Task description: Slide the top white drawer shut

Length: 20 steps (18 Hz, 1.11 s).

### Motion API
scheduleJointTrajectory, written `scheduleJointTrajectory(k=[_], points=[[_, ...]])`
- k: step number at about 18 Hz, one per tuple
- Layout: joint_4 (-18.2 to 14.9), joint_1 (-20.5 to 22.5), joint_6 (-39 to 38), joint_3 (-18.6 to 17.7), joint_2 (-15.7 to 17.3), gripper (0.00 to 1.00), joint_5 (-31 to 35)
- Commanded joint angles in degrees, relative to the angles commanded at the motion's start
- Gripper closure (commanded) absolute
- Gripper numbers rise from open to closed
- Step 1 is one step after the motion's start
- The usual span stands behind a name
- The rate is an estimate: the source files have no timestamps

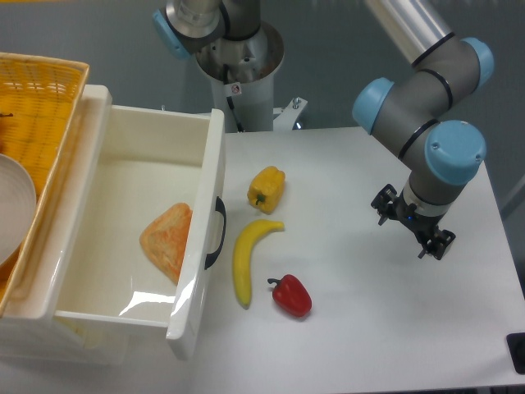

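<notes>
Top white drawer [123, 238] stands pulled wide open at the worktop's [369, 328] left; the hand [413, 227] hangs well off right of its front panel, holding nothing, opening unclear.

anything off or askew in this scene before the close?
The top white drawer stands pulled out, an orange wedge-shaped item inside. A banana lies close by its black handle. Nothing looks spilled or damaged. The gripper is far right, over the table.
</notes>
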Motion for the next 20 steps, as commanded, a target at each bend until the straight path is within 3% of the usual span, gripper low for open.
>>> scheduleJointTrajectory(k=[6,9,12,15,20], points=[[0.0,0.0,-0.8,-1.0,0.3,0.0,-0.2],[0.6,0.5,-2.6,-5.1,2.7,0.0,-1.2],[1.2,1.6,-6.9,-7.7,4.7,0.0,-4.2],[1.2,1.7,-14.7,-7.8,4.8,0.0,-4.4],[1.2,1.6,-20.7,-7.7,4.6,0.0,-8.5]])
